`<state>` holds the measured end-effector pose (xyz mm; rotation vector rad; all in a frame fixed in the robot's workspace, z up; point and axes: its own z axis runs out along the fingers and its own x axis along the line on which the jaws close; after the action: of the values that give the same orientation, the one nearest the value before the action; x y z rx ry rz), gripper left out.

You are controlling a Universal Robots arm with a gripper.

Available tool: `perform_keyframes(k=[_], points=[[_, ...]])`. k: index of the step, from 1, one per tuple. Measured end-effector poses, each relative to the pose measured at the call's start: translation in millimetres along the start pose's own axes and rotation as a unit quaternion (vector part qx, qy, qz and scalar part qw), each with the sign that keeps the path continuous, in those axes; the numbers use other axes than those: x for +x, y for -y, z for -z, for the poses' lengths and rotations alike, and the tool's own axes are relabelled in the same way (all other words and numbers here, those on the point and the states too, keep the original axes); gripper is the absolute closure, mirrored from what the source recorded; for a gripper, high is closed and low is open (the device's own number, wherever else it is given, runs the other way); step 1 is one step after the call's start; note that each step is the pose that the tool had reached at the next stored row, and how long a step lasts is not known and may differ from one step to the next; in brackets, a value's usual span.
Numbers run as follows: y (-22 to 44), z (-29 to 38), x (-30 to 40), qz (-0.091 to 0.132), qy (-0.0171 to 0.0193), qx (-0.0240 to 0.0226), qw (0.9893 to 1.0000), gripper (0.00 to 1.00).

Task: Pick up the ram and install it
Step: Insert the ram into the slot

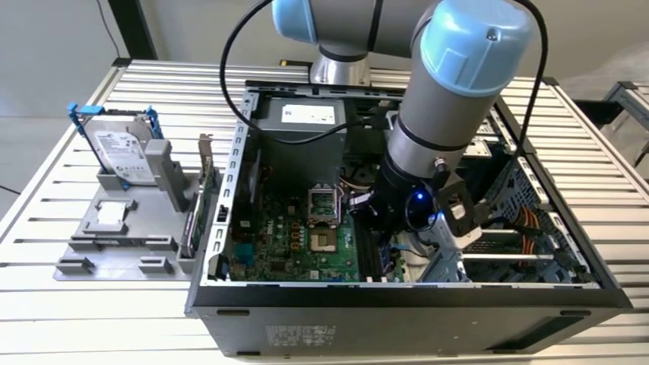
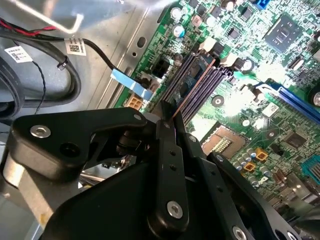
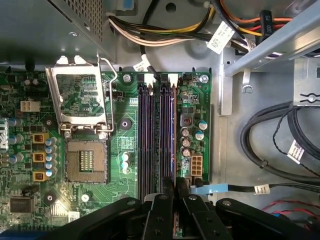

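My gripper (image 1: 397,228) reaches down into the open computer case (image 1: 406,293), over the motherboard (image 1: 289,243). In both wrist views its black fingers (image 3: 165,200) (image 2: 167,150) stand almost together, shut on the ram (image 2: 192,93) (image 3: 173,167). The ram is a thin board seen edge-on. It runs along the row of dark memory slots (image 3: 150,140) (image 2: 205,87), over the slot farthest from the empty processor socket (image 3: 87,160). How deep the ram sits in that slot is hidden by the fingers.
A silver hard drive (image 1: 121,152) with blue rails and an upright card (image 1: 206,190) stand on a grey fixture (image 1: 112,243) at the exterior view's left. Cable bundles (image 3: 270,145), a power supply (image 1: 304,118) and a metal drive cage (image 1: 507,236) crowd the case around the arm.
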<state>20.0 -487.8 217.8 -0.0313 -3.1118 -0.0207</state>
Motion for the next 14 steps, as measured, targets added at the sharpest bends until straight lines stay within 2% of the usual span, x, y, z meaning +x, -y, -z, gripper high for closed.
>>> perform_keyframes(k=[5, 14], points=[[-1.0, -3.5, 0.0, 0.000, 0.0000, -0.0005, 1.0000, 1.00], [-5.0, -5.8, 0.0, 0.000, 0.0001, -0.0009, 1.0000, 1.00]])
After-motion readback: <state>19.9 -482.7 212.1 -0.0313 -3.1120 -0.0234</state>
